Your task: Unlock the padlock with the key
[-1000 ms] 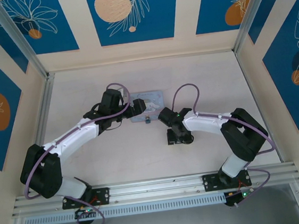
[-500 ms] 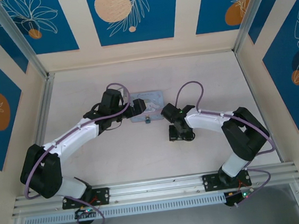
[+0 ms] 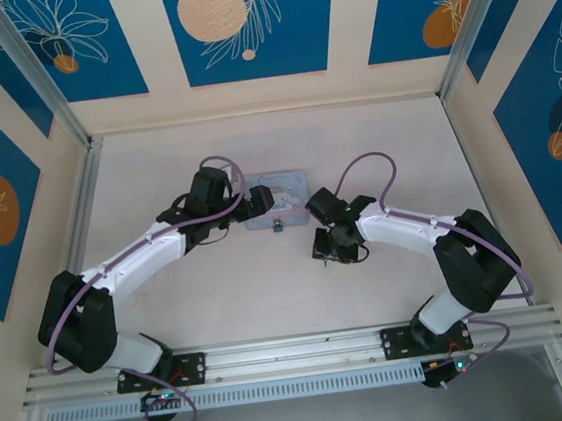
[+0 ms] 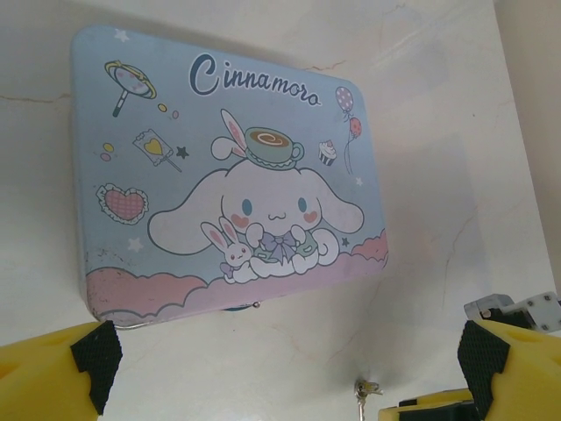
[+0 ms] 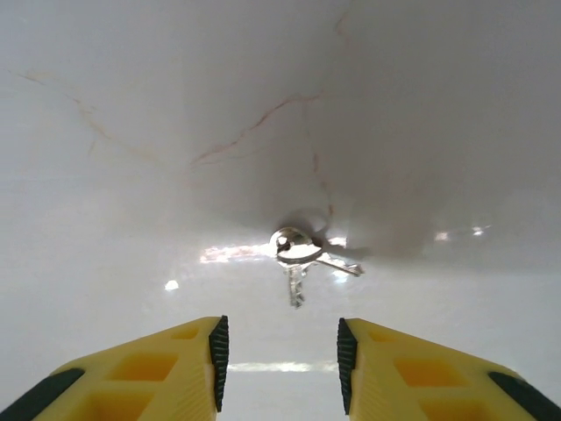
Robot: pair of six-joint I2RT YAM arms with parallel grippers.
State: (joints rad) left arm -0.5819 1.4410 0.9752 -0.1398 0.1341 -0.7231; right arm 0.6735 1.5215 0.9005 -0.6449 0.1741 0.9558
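Observation:
Small silver keys on a ring lie flat on the white table, just ahead of my right gripper, whose yellow fingers stand apart with nothing between them. In the left wrist view the key lies at the bottom edge. The padlock is a tiny blue block at the near edge of the pale blue tin box; a blue sliver of the padlock peeks out under the tin's front rim. My left gripper hovers wide open over the tin's left end. My right gripper points down at the table right of the padlock.
The patterned tin box lies flat and closed in the middle of the table. Aluminium rails run along the near edge and up both sides. Patterned walls close the back and sides.
My right gripper has narrowed its jaws and turned a little while its elbow swung right. The left arm, tin and padlock have not moved.

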